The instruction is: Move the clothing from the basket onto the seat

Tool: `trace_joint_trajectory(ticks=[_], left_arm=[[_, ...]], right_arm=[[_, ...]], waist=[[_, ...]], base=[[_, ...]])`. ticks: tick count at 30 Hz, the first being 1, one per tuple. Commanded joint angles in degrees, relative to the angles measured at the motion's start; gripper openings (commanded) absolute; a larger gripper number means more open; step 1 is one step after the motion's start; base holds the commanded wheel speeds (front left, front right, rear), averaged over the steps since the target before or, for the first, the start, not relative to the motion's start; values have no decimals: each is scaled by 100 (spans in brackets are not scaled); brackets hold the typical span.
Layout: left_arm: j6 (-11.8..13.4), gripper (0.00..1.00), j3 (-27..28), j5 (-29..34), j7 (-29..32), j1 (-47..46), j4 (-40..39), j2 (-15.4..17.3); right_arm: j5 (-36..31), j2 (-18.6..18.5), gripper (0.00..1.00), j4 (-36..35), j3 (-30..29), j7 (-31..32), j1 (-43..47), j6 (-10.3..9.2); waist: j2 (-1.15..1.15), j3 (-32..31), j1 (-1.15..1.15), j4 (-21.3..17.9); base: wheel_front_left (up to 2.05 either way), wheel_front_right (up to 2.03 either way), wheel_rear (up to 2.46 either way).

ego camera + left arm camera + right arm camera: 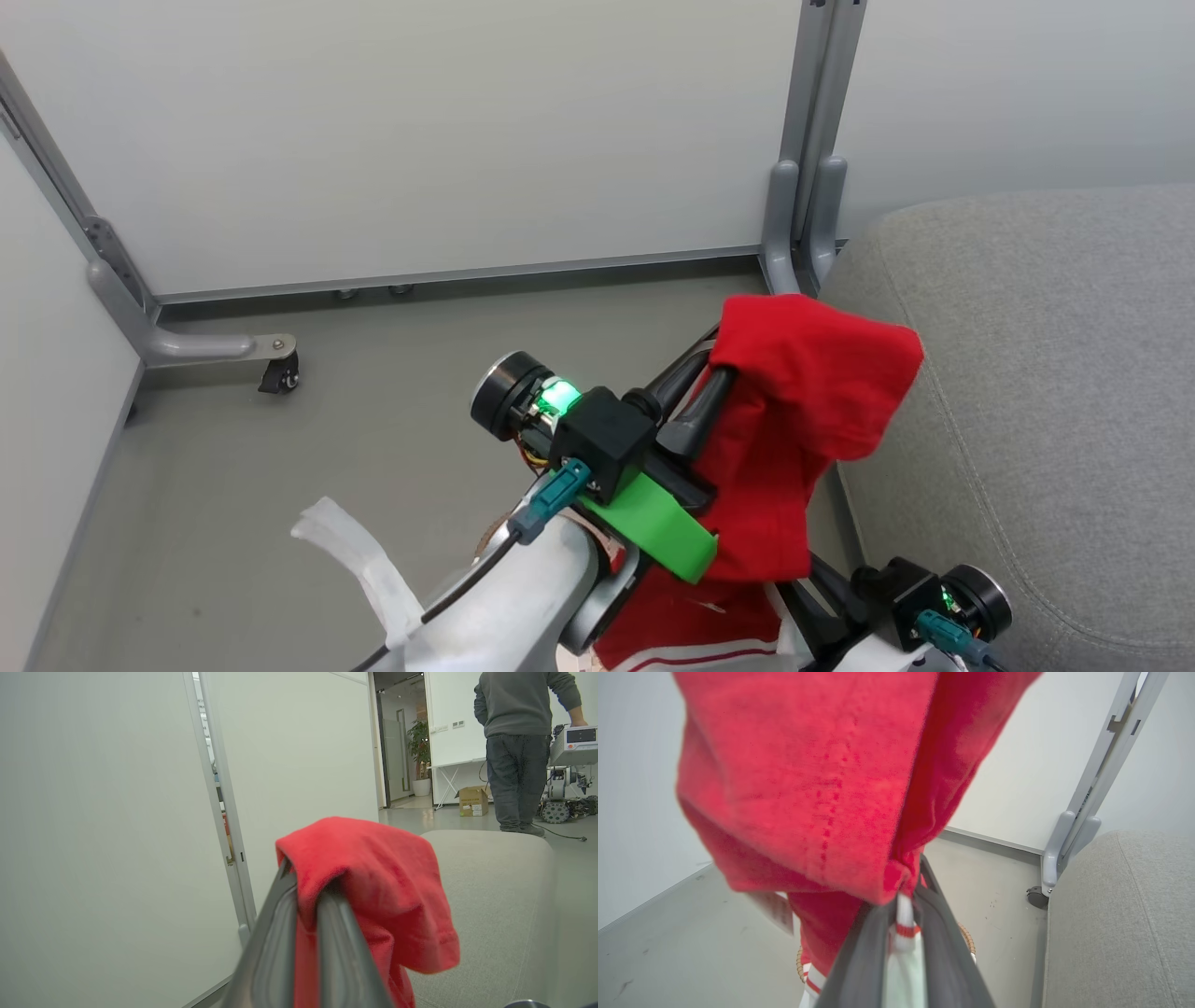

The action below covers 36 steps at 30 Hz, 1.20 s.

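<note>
A red jersey [803, 392] hangs over the floor just left of the grey seat [1046, 392]. My left gripper [714, 371] is shut on its upper fold; in the left wrist view the cloth [373, 877] drapes over the closed fingertips [327, 905], with the seat [495, 896] close behind. Lower right, my right gripper [829, 586] reaches into the jersey's bottom. The right wrist view shows that gripper [906, 903] shut on the white-and-red trimmed hem [903, 926]. Below it, a bit of the basket's brown rim [967, 938] peeks out; the rest of the basket is hidden.
White partition panels on grey frames wall off the back and left; a caster foot [280, 373] and a post base [803, 233] stand on the floor. A person [514, 742] stands far beyond the seat beside a wheeled machine [567, 788].
</note>
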Motion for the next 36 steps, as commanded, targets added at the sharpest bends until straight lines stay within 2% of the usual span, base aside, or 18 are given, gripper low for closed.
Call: trace_joint_trajectory(ticks=[1, 10, 11, 13, 14, 36], left_arm=[[6, 0, 35, 125, 0, 55, 142, 8], [-70, 0, 255, 190, 1, 113, 612, 6], [-70, 16, 286, 196, 1, 121, 628, 8], [-51, 78, 327, 232, 1, 123, 705, 7], [-16, 100, 350, 239, 1, 121, 741, 7], [-28, 100, 336, 271, 2, 121, 828, 7]], right_arm=[[58, -39, 0, -45, 18, -19, -18, -2], [200, -77, 0, -35, 42, -19, 76, -2], [217, -76, 0, -21, 53, -19, 67, -2], [234, -76, 0, -11, 58, -19, 32, -2], [245, -79, 0, -5, 62, -19, 16, -2], [162, -34, 0, -209, -79, -19, -43, -2]], waist=[[0, 13, 0, -7], [0, 63, 0, -90], [0, 64, 0, -100], [0, 66, 0, -119], [0, 68, 0, -128], [0, 122, 0, -187]], base=[[0, 0, 0], [0, 0, 0], [0, 0, 0], [0, 0, 0], [0, 0, 0], [0, 0, 0]])
